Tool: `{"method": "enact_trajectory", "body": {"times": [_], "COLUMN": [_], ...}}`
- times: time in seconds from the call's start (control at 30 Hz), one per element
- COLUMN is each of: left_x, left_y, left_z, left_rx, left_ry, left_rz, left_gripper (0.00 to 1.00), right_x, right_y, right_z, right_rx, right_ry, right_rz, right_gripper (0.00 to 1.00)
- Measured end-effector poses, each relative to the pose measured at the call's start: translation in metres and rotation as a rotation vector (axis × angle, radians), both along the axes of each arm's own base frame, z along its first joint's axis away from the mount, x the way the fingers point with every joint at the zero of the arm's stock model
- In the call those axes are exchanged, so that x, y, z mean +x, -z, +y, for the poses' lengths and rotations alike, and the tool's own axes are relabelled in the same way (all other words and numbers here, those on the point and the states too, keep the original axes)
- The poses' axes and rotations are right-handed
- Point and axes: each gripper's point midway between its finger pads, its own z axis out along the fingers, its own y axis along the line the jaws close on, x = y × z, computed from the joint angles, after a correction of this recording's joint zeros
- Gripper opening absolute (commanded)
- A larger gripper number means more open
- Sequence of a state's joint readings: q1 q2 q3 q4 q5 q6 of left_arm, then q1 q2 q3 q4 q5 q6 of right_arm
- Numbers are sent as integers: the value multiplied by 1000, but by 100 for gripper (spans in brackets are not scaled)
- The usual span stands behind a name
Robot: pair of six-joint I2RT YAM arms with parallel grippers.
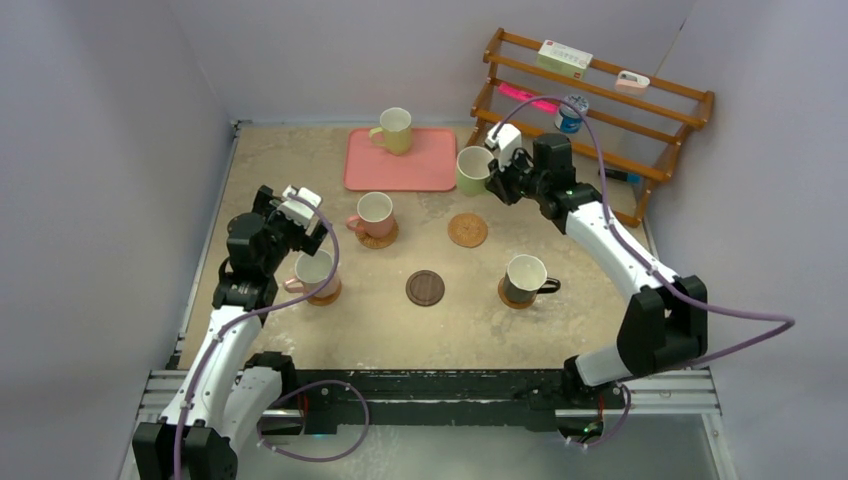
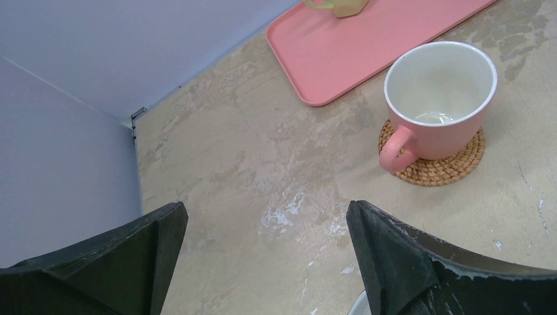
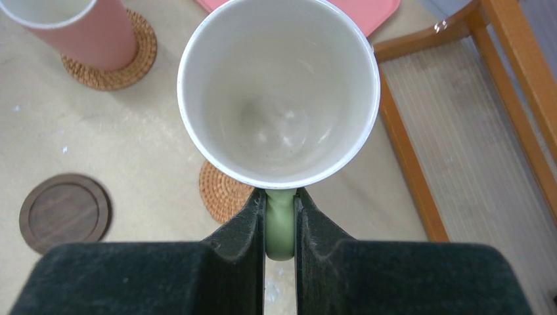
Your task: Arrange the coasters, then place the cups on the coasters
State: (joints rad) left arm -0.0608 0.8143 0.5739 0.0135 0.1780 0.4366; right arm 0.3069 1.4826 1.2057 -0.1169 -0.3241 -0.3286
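Holding the green mug (image 3: 279, 92) by its handle (image 3: 280, 226) with our right claw (image 3: 280, 197) pinched shut on it, we've got it up off the table (image 3: 131, 144) near the bare tan coaster (image 3: 223, 193), while our left claw (image 2: 266, 210) hangs wide open and empty beside a pink mug (image 2: 439, 131). Our worry: that thin handle grip could let the mug swing or tilt, so it lands half off the coaster or shoves it sideways.

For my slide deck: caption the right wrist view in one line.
Right gripper shut on the handle of the green cup, a woven coaster partly hidden behind it.
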Motion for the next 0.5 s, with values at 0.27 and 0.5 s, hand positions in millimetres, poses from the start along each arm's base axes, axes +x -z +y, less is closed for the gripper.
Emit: {"method": "enact_trajectory", "body": {"times": [0.27,0.5], "left_x": [-1,-1], "left_y": [-1,-3], "left_z": [-4,-7], "left_rx": [-5,-23], "left_ry": [20,31], "left_rz": [-2,-13], "left_gripper": [100,100], "right_x": [-37,-49], "right_y": [18,30], "right_z": [-8,-7], "right_rx": [-1,2], "right_ry": [-63,-90], "right_rz": [20,43], "right_gripper": [0,0]}}
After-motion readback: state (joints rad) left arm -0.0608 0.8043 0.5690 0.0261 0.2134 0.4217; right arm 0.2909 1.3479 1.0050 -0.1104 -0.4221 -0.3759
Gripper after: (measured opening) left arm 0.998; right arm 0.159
